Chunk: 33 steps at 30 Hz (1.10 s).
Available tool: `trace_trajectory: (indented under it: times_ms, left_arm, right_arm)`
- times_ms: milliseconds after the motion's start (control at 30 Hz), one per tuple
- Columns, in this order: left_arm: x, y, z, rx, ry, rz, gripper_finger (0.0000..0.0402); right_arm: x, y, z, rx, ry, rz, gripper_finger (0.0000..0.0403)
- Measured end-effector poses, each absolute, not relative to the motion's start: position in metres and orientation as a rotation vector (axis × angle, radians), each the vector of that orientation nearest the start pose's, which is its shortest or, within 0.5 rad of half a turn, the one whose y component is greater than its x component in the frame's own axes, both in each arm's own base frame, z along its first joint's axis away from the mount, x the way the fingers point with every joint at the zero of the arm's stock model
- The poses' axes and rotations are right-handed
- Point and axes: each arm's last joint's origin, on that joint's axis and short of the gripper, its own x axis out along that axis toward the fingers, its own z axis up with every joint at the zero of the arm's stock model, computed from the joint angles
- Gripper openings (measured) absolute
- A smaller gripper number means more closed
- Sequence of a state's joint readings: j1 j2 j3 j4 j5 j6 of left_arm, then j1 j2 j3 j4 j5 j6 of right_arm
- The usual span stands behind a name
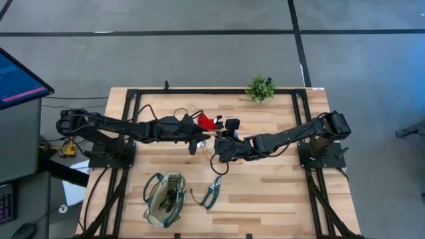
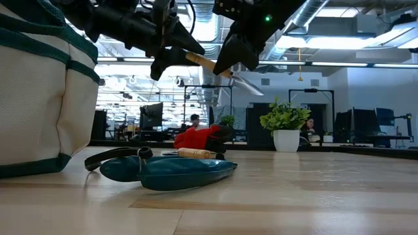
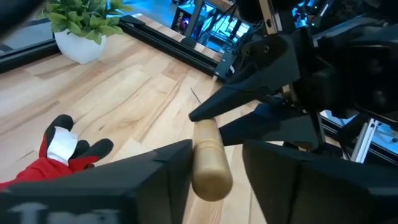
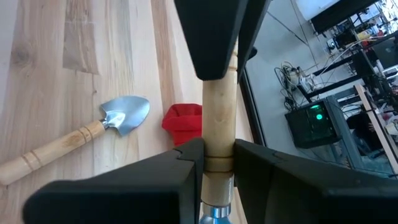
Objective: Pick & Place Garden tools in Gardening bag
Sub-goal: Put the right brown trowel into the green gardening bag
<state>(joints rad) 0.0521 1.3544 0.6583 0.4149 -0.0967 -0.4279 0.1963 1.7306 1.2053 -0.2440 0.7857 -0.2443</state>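
Here a trowel hangs in mid-air above the middle of the bench, its wooden handle running left to right between the two arms. The right gripper has its fingers shut on the handle near the blade, while the left gripper straddles the free butt end, fingers part-open with a gap on one side at least. The bag lies at the near edge, nearer the left arm, so a handover looks likely.

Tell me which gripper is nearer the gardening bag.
Left. The left gripper is up and slightly right of the gardening bag in the high view, closing around a trowel handle. The right gripper, gripping that same handle, sits farther right.
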Motion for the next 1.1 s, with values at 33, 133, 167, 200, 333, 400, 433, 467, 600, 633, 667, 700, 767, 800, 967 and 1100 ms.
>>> trace_trajectory:
  times_ms: [33, 133, 167, 200, 333, 400, 433, 467, 600, 633, 667, 700, 767, 800, 967, 1100]
  left_arm:
    - [0.2820, 0.0175, 0.2235, -0.418, 0.245, 0.206, 0.0117]
    - [0.2820, 0.0175, 0.2235, -0.418, 0.245, 0.206, 0.0096]
    - [0.2820, 0.0175, 0.2235, -0.418, 0.245, 0.206, 0.0091]
    - [0.2820, 0.0176, 0.2234, -0.418, 0.245, 0.207, 0.0085]
    - [0.2820, 0.0177, 0.2234, -0.417, 0.244, 0.209, 0.0069]
    - [0.2820, 0.0177, 0.2234, -0.416, 0.244, 0.209, 0.0065]
    - [0.2820, 0.0177, 0.2234, -0.416, 0.244, 0.209, 0.0065]
    - [0.2820, 0.0177, 0.2235, -0.415, 0.244, 0.209, 0.0065]
    - [0.2820, 0.0177, 0.2235, -0.407, 0.244, 0.207, 0.0063]
    - [0.2820, 0.0177, 0.2235, -0.394, 0.245, 0.205, 0.0062]
    - [0.2820, 0.0177, 0.2235, -0.385, 0.246, 0.204, 0.0060]
    - [0.2820, 0.0177, 0.2235, -0.376, 0.247, 0.203, 0.0057]
    - [0.2820, 0.0177, 0.2235, -0.365, 0.248, 0.202, 0.0052]
    - [0.2820, 0.0177, 0.2235, -0.364, 0.248, 0.202, 0.0052]
    - [0.2820, 0.0177, 0.2236, -0.337, 0.250, 0.198, 0.0052]
    - [0.2821, 0.0177, 0.2237, -0.332, 0.250, 0.196, 0.0052]
  right_arm:
    - [0.3644, 0.0516, 0.2318, -0.596, 0.759, -0.477, 0.0054]
    - [0.3643, 0.0517, 0.2318, -0.595, 0.758, -0.477, 0.0054]
    - [0.3643, 0.0518, 0.2318, -0.595, 0.758, -0.476, 0.0054]
    - [0.3643, 0.0518, 0.2318, -0.595, 0.758, -0.476, 0.0054]
    - [0.3642, 0.0518, 0.2317, -0.595, 0.759, -0.477, 0.0054]
    - [0.3642, 0.0518, 0.2317, -0.596, 0.760, -0.477, 0.0054]
    - [0.3642, 0.0518, 0.2317, -0.596, 0.760, -0.477, 0.0054]
    - [0.3642, 0.0518, 0.2317, -0.596, 0.760, -0.477, 0.0054]
    - [0.3642, 0.0517, 0.2317, -0.596, 0.760, -0.477, 0.0054]
    - [0.3642, 0.0516, 0.2317, -0.597, 0.760, -0.477, 0.0054]
    - [0.3642, 0.0516, 0.2317, -0.597, 0.760, -0.477, 0.0054]
    - [0.3642, 0.0516, 0.2317, -0.598, 0.761, -0.477, 0.0054]
    - [0.3642, 0.0516, 0.2317, -0.598, 0.761, -0.477, 0.0054]
    - [0.3642, 0.0516, 0.2317, -0.598, 0.761, -0.477, 0.0054]
    - [0.3642, 0.0516, 0.2317, -0.598, 0.761, -0.478, 0.0054]
    - [0.3642, 0.0516, 0.2317, -0.598, 0.760, -0.477, 0.0065]
